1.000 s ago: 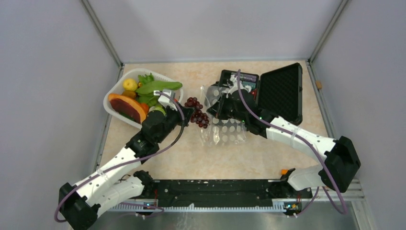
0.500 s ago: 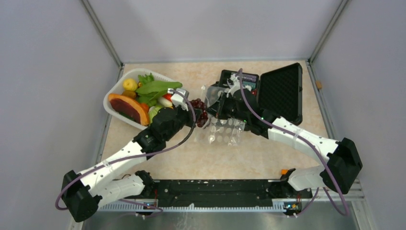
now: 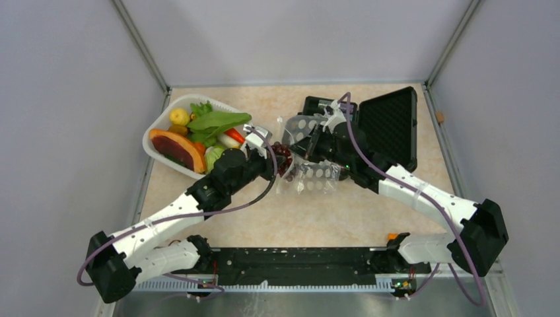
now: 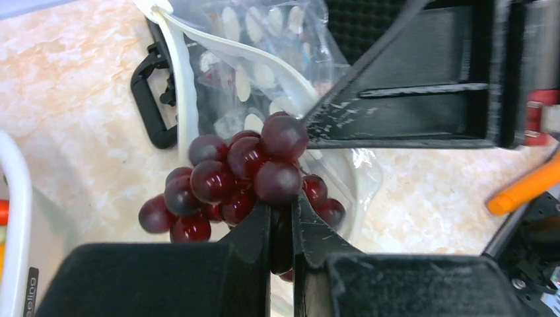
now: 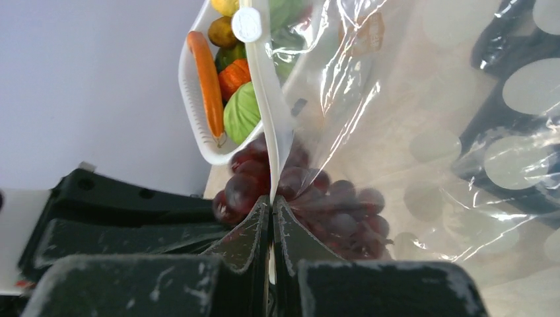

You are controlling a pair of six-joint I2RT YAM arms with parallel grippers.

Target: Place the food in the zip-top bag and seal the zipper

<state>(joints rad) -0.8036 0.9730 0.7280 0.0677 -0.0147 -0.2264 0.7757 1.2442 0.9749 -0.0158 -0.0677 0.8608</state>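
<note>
We found the zip-top bag (image 3: 315,179) held up above the tabletop (image 3: 297,218), with its mouth turned towards the white basket (image 3: 153,123).

The right pincer (image 5: 271,210) was closed on the zipper (image 5: 269,119). The whitish strip ran down between its fingers, and that lip was held raised above the rest of the bag.

The left pincer (image 4: 282,221) was clamped on the grapes (image 4: 241,178) at the stem end, with the bunch standing forward of its fingertips. The grapes sat in the bag's mouth, between the two lips of the zipper. In the right wrist view, part of the bunch showed through the dotted film and part lay outside the strip. We could not tell whether any grape rested on the bag's lower wall.

The other food lay in the basket, near the bag on its mouth side; a yellow lemon (image 3: 178,116) and green leaves (image 3: 218,121) were plainly seen there.

A black case (image 3: 389,125) stood with its lid open just beside the bag, on the side away from the basket.
</note>
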